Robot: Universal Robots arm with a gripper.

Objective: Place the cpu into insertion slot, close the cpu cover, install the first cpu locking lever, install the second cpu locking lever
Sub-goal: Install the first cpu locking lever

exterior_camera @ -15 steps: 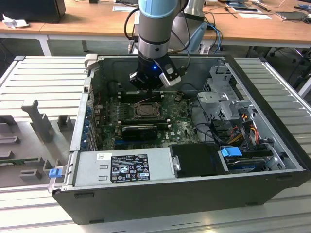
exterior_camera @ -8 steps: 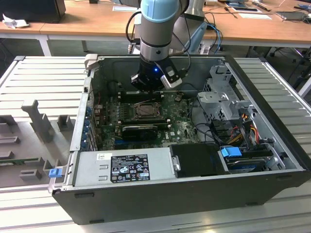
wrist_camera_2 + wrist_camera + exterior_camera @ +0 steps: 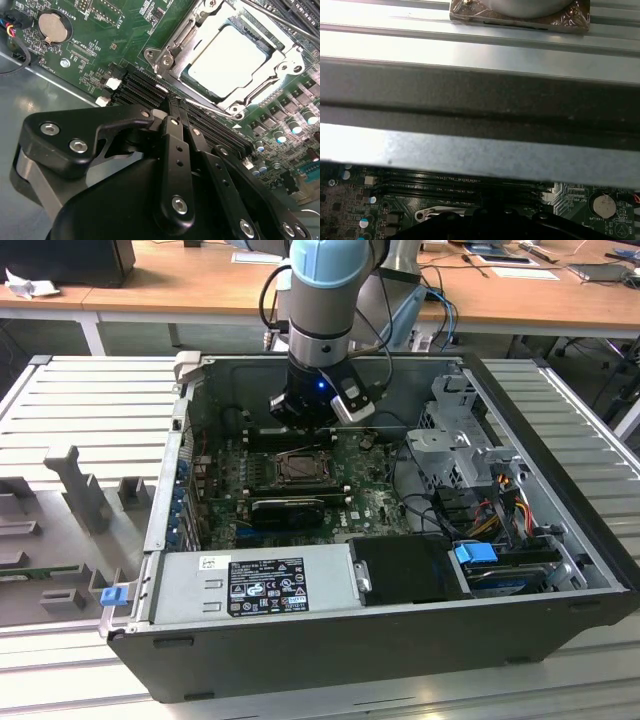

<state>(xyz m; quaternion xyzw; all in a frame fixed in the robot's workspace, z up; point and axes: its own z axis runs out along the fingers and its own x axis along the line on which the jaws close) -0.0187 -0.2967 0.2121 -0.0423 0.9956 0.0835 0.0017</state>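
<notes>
Claw (image 3: 175, 103) hovering clenched, gripping nothing, above memory slots (image 3: 142, 86) just beside insertion slot (image 3: 186, 76). Cpu (image 3: 232, 62) sitting inside insertion slot, cpu cover (image 3: 172, 47) lying flat around it, inside open computer case (image 3: 400, 645).

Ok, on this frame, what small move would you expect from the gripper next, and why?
Probably a short shift off the memory slots toward the thin lever rod past the cpu cover. The cpu already lies under the lowered cover, the gripper is shut on nothing with its tips over those slots, and the rod looks unlatched, though that is hard to confirm.
</notes>
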